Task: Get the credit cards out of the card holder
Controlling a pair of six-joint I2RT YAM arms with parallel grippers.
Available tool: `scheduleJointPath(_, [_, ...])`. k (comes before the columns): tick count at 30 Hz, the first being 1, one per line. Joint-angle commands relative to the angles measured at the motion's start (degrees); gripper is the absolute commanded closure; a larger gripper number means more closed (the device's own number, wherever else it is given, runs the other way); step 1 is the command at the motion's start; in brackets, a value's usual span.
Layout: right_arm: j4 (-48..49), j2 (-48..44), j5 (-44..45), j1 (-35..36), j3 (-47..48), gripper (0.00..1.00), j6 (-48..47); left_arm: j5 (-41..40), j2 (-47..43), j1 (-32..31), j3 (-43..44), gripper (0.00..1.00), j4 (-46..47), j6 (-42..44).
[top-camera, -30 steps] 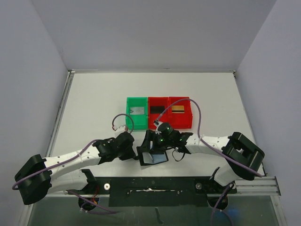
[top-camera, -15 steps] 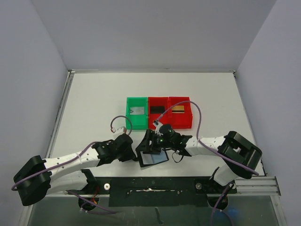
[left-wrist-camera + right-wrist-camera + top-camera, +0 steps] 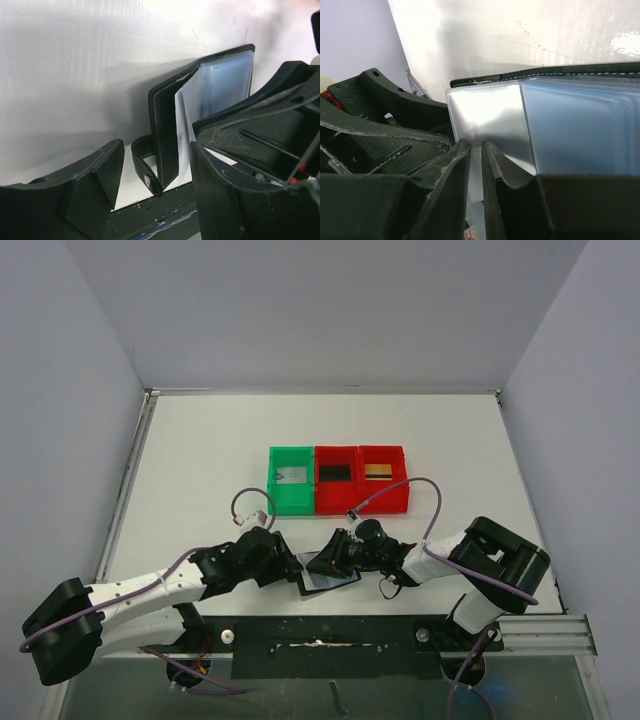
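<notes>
Lying open near the front edge of the counter [image 3: 200, 460], the wallet [image 3: 335, 580] sits between both arms, its black cover raised. The left tool [image 3: 157, 147] stands wide, a finger on either side of the strap and cover. The right tool [image 3: 476, 145] is drawn narrow with a pale inner leaf in the gap; whether it pinches, I cannot tell. Further back, a grey card [image 3: 291, 477] lies in the green bin [image 3: 272, 480], and a black card [image 3: 337, 473] and a gold card [image 3: 378, 472] in the two red bins [image 3: 358, 502].
</notes>
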Motion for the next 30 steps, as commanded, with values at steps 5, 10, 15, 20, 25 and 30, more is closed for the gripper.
scheduleJointPath(5, [-1.6,-0.72,2.27,0.05,1.34,0.9,1.26,4.13,0.53,0.69,-3.35,0.42,12.01,-4.59])
scheduleJointPath(10, [-3.44,0.01,1.97,0.06,2.12,0.97,0.83,4.85,0.28,1.73,-5.31,0.38,15.56,-6.8])
scheduleJointPath(15, [-5.14,0.73,1.57,0.08,2.89,0.99,0.32,6.18,-0.82,3.99,-7.32,0.37,18.42,-8.41])
scheduleJointPath(20, [-8.87,0.71,1.74,0.1,4.78,1.0,-1.26,6.62,-0.85,4.76,-7.7,0.37,18.78,-8.75])
scheduleJointPath(25, [-12.31,-0.84,3.15,0.35,6.28,1.0,-3.35,8.23,2.3,5.05,-7.35,0.44,20.12,-7.79])
scheduleJointPath(30, [-16.94,-3.53,5.4,0.45,7.1,0.98,-5.34,9.0,5.13,5.13,-5.74,0.6,19.38,-6.02])
